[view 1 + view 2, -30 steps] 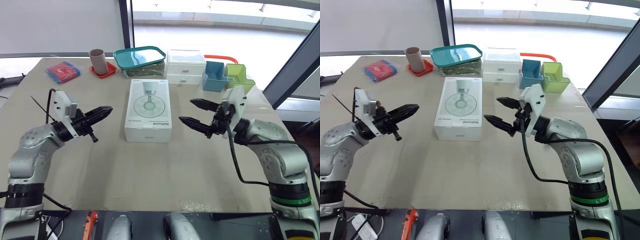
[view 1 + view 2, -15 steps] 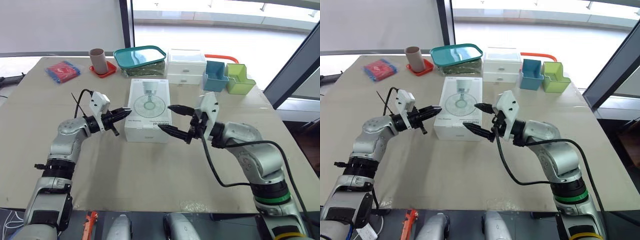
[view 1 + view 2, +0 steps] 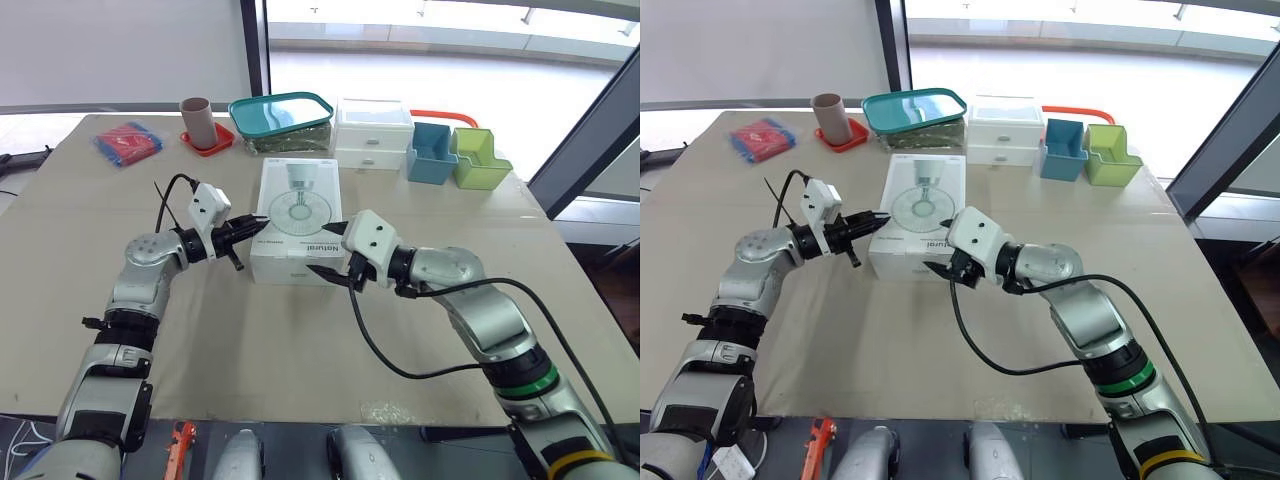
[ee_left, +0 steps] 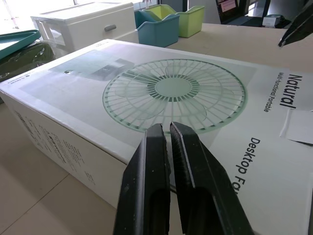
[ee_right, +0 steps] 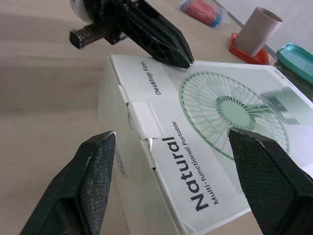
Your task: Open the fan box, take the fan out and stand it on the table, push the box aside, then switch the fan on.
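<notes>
The right gripper (image 3: 316, 249) sits at the near end of the fan box (image 3: 296, 215), toward its right corner. Its two black fingers (image 5: 88, 181) are spread wide: one lies low in front of the box's near face, the other higher, by the near edge of the top. Whether either finger touches the cardboard cannot be told. Between them, in the right wrist view, the near end flap is tucked shut, and the word "Natural" runs along the top beside it.

The left gripper (image 3: 262, 222) comes in from the box's left side with its fingers pressed together, just a thin slit between them (nothing is held). Its tip is at the box's upper left edge, in the nearer half.

The box itself lies flat and closed on the tan table (image 3: 300, 350). Its long side runs away from the robot, and a pale green fan is printed on its white top.

Past the box's far end and a little to the right stands a white drawer unit (image 3: 372, 130). A teal-lidded container (image 3: 280, 115) sits past the far end, slightly to the left. Farther left of the box's far end, a brown paper cup (image 3: 194, 115) stands upright on a red coaster (image 3: 212, 145), and a red and blue packet (image 3: 127, 143) lies beyond that. Off the box's far right corner, a blue bin (image 3: 430, 155) and a green bin (image 3: 478, 158) stand side by side.
</notes>
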Robot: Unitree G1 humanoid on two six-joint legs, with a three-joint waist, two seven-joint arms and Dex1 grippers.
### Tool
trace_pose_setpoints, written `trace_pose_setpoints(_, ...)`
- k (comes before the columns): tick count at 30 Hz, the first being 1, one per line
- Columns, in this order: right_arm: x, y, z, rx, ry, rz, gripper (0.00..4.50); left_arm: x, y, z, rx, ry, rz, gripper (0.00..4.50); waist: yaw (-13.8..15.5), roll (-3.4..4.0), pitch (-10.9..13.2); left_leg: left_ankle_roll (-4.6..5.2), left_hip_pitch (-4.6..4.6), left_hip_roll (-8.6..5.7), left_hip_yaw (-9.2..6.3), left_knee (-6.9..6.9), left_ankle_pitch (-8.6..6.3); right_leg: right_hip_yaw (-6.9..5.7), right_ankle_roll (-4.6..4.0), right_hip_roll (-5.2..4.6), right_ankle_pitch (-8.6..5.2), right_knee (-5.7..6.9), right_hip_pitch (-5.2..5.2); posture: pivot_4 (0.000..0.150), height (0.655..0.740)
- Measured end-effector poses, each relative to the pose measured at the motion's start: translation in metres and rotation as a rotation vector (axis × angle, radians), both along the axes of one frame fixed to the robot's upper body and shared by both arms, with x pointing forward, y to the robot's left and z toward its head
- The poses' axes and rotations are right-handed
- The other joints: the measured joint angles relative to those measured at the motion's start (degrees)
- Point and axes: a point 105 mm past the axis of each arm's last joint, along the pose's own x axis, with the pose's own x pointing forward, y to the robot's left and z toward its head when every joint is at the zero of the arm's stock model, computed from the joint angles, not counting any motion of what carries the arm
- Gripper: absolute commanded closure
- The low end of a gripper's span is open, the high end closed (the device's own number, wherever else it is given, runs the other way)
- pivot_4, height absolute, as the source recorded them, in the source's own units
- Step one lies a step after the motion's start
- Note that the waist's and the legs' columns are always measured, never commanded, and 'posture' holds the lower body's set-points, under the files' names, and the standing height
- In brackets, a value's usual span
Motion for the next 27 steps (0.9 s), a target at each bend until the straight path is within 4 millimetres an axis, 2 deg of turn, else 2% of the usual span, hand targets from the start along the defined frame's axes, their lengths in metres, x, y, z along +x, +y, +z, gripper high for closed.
trace_pose_setpoints(16, 0.012, 0.013, -0.015, -0.029, -0.022, -0.007, 0.77, -0.004, -0.002, -0.003, -0.022, -0.001, 0.002, 4.16, -0.01, 0.0, -0.01, -0.03, 0.04, -0.01, -0.06, 0.03, 0.02, -0.06, 0.0, -0.01, 0.0, 0.12, 0.01, 0.15, 0.74)
trace_pose_setpoints(27, 0.016, 0.016, -0.009, -0.061, -0.065, -0.028, 0.77, -0.005, -0.002, -0.003, -0.023, -0.004, 0.006, 4.16, -0.01, 0.0, -0.01, -0.04, 0.05, -0.01, -0.09, 0.03, 0.02, -0.08, -0.01, -0.01, 0.0, 0.14, 0.01, 0.15, 0.74)
